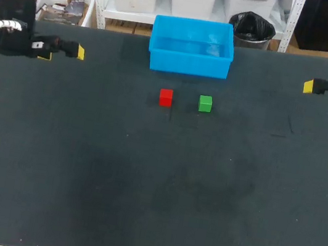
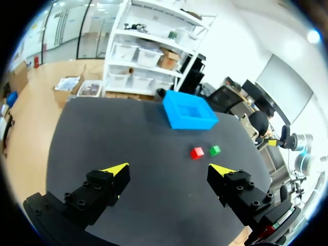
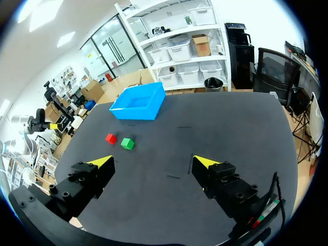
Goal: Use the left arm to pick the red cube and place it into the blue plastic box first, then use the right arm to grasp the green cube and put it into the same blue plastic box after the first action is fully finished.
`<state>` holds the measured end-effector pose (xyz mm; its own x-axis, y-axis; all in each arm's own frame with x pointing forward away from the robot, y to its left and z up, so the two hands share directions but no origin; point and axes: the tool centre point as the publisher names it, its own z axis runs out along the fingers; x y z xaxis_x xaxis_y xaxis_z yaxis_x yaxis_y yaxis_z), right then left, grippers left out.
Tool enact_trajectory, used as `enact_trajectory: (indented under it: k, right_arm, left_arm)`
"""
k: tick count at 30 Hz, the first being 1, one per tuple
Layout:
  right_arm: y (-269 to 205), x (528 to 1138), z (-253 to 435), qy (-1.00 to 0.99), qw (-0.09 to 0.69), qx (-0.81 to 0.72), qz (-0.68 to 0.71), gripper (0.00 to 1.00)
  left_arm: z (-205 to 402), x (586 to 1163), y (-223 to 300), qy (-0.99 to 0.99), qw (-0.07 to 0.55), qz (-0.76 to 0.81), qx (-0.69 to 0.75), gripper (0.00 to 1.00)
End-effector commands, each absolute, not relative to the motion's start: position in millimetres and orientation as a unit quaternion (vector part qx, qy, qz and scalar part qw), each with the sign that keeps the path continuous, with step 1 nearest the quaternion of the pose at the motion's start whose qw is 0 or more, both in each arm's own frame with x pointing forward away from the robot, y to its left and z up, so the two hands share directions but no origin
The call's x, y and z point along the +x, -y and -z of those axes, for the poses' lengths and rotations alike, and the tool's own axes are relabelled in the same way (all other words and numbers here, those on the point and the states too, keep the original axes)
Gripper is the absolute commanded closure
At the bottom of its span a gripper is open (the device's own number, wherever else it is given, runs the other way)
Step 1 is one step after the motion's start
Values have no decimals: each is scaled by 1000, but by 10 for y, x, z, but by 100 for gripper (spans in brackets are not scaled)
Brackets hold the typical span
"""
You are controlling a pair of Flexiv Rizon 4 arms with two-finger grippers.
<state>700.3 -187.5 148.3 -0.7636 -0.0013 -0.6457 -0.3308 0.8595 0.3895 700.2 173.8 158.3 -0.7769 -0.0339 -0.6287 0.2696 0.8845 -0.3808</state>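
Head view: the red cube (image 1: 165,97) and the green cube (image 1: 205,103) sit side by side on the dark table (image 1: 141,188), apart from each other and just in front of the blue plastic box (image 1: 189,63), which looks to have nothing in it. My left hand (image 1: 63,52) hangs well off toward the table's left edge and my right hand (image 1: 324,91) well off toward the right edge, both far from the cubes. Left wrist view: my left hand (image 2: 170,169) has its fingers spread wide with nothing between them; the red cube (image 2: 197,152) lies ahead of it and a little toward the right-hand finger, the green cube (image 2: 215,150) just beside it, the box (image 2: 192,123) farther on. Right wrist view: my right hand (image 3: 154,162) is likewise wide apart and holds nothing, with both cubes ahead of it beyond its left finger and the box past them. I judge that the task has not begun: the first step, picking the red cube with my left arm, is in hand. The next move calls for carrying my left hand across and down over the red cube, fingers straddling it without nudging the green neighbour, while my right arm waits its turn.
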Motion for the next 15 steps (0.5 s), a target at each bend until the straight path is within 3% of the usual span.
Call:
enact_trajectory:
  k: [1,15]
  right_arm:
    - [1864,6997,-1495,-907,331,-90,-246,0]
    - [1864,6997,-1495,-907,331,-90,-246,0]
  left_arm:
    - [-1653,7048,-1561,-926,326,182,52,0]
    - [-1693,7080,-1082,-943,309,114,41,0]
